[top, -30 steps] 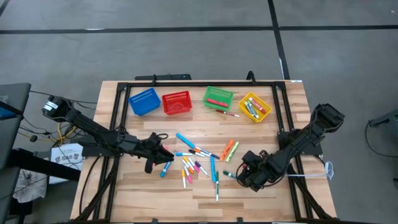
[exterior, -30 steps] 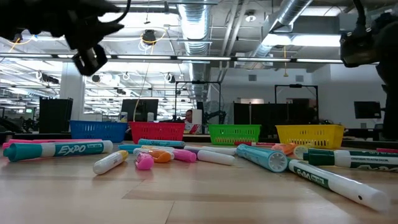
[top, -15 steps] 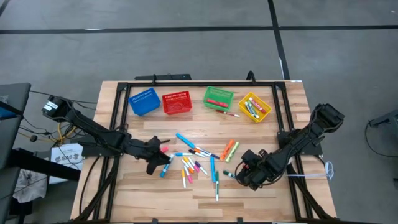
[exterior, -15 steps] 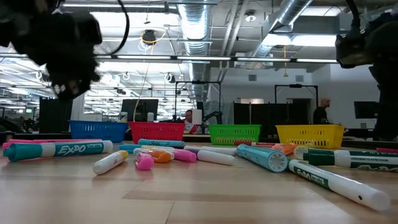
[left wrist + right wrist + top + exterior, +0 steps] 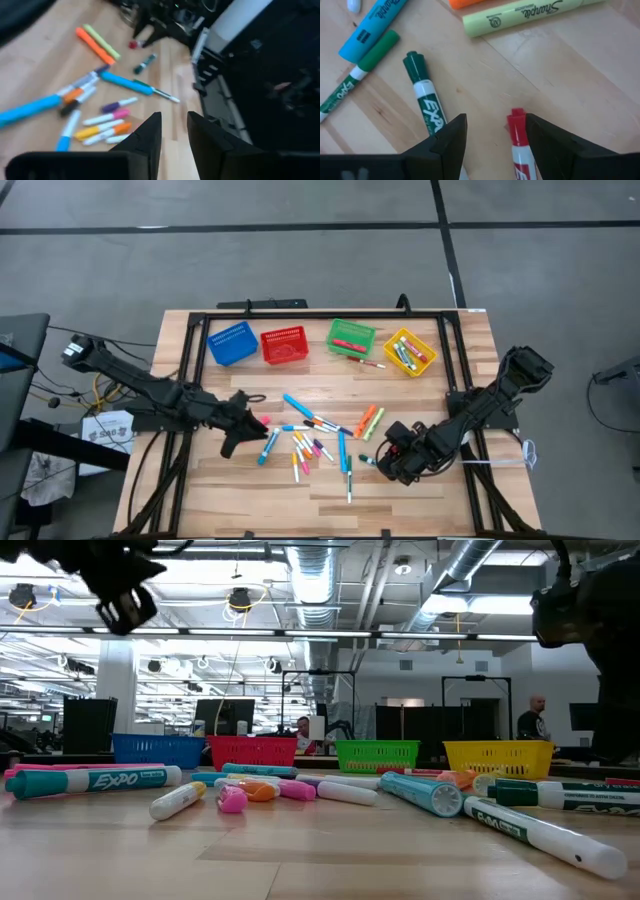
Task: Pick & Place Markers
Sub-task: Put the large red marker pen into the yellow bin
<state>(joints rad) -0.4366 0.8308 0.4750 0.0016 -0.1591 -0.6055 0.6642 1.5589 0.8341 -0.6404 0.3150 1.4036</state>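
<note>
the right claw (image 5: pixel 496 131), fingers apart, hovers low with a red marker (image 5: pixel 518 142) between them, ready to close; the left claw (image 5: pixel 174 131), nearly together and empty, moves beside the pile.

A grey floor (image 5: pixel 300 270) crossed by dark lines surrounds the wooden counter (image 5: pixel 320 485). Behind it, an open hall has exposed ceiling ducts (image 5: pixel 470 565), strip lights (image 5: pixel 300 633), dark monitors (image 5: pixel 222 716) and a distant person (image 5: pixel 536 718).
</note>
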